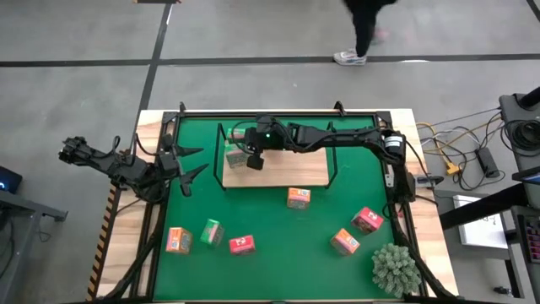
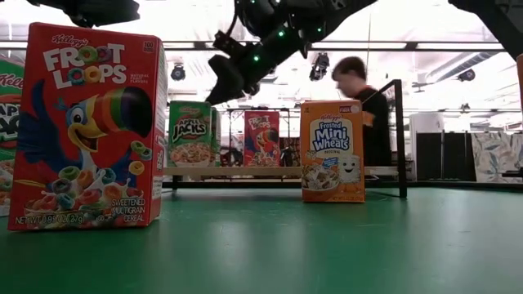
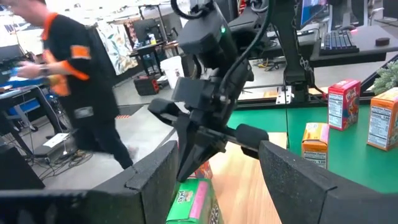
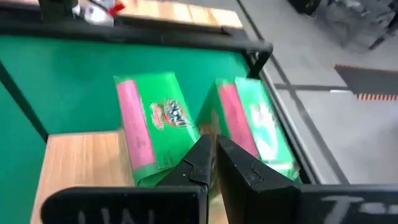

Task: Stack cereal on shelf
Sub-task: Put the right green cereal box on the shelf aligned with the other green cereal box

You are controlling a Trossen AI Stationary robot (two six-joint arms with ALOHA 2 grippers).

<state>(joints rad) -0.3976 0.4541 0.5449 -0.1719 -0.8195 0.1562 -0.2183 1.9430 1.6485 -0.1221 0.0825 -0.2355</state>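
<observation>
The right gripper (image 4: 212,163) has its two dark fingers pressed together with nothing between them, hovering over two green Apple Jacks boxes (image 4: 149,124) at the left end of the shelf (image 1: 295,173), a light-wood board with a thin black wire frame at the back of the green mat (image 1: 278,253). The left gripper (image 1: 187,165) waits with fingers spread wide and empty at the mat's left edge, pointing toward the shelf. In front of the shelf, six more cereal boxes stand scattered on the mat: an orange Frosted Mini Wheats box (image 1: 298,198) nearest the shelf, a red Froot Loops box (image 1: 242,245) toward the front, and others near a spiky plant (image 1: 394,268) at the front right corner.
</observation>
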